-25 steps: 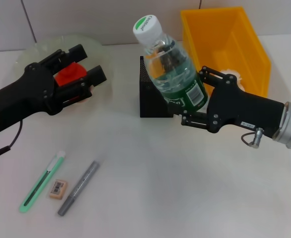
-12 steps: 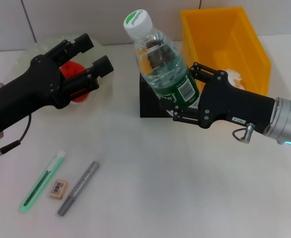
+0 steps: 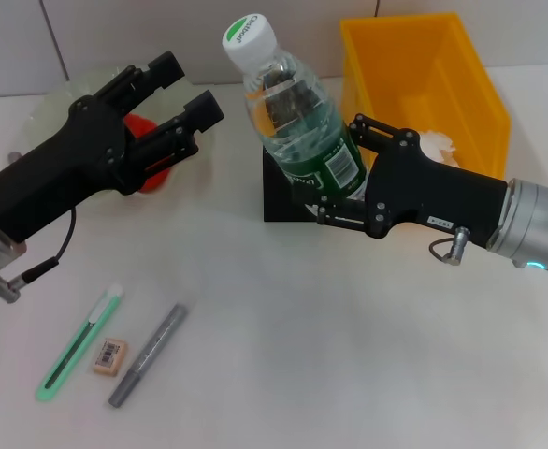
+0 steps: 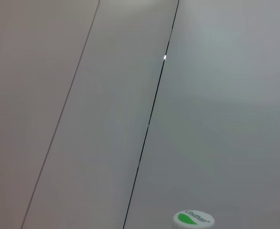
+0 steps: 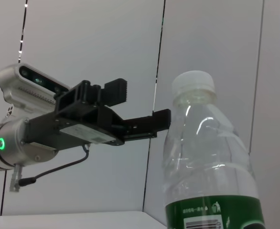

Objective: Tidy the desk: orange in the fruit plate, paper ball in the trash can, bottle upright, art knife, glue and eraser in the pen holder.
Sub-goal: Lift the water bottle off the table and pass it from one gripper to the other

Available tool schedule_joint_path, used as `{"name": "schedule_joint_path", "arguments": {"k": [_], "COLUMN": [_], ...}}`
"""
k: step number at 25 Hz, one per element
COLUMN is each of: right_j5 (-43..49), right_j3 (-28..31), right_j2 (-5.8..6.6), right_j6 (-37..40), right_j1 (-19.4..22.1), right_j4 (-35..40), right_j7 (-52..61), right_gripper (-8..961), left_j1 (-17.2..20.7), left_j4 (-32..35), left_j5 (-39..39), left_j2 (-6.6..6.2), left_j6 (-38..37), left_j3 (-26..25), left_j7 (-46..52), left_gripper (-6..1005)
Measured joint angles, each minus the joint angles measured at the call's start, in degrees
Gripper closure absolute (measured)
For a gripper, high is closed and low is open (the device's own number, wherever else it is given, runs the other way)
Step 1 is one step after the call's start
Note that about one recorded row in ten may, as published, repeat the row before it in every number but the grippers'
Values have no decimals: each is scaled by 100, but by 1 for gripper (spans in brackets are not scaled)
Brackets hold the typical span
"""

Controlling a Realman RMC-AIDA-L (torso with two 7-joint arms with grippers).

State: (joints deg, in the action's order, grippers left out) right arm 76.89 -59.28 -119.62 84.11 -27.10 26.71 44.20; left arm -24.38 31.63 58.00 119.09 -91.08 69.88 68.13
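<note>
Bottle [image 3: 297, 122]: held off the bench, tilted with its white-and-green cap toward the left, in front of the black pen holder [image 3: 283, 192].
Bench [image 3: 330, 355]: white surface carrying everything.
Trash can [image 3: 424, 84]: yellow bin at the right rear, with a white paper ball [image 3: 435, 142] inside.
Left gripper [image 3: 176, 108]: raised above the fruit plate [image 3: 54, 98], jaws apart, nothing between them.
Right gripper [image 3: 344, 173]: jaws clamped on the bottle's green label.
Orange [image 3: 143, 154]: on the fruit plate, partly hidden behind the left gripper.
Art knife [image 3: 78, 343]: green, lying at the front left.
Glue [image 3: 148, 355]: grey stick, just beside the eraser.
Eraser [image 3: 108, 356]: between the art knife and the glue.
</note>
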Motion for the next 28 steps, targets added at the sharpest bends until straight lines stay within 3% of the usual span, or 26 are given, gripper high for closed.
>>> {"name": "schedule_joint_path", "arguments": {"k": [8,12,28], "right_j5": [-64,-136,-150], "right_j3": [-24,-28,-87], "right_j2": [-3,-5,-9], "right_j6": [0,6,31], "right_j1": [-57,-117,-301], "right_j4": [-40,-177,-298], "right_j7": [-8,-98,-139], "right_gripper": [187,187,187], "left_j1": [-339,-368,-468], "left_j4": [-549,-561,-571], "left_j5": [-443,-762,-1133], "left_j2": [2,6,9], "left_j6": [-35,-18,80], "left_j3": [254,549,865], "left_j7": [-241,-359,-414], "left_gripper": [139,139,138]}}
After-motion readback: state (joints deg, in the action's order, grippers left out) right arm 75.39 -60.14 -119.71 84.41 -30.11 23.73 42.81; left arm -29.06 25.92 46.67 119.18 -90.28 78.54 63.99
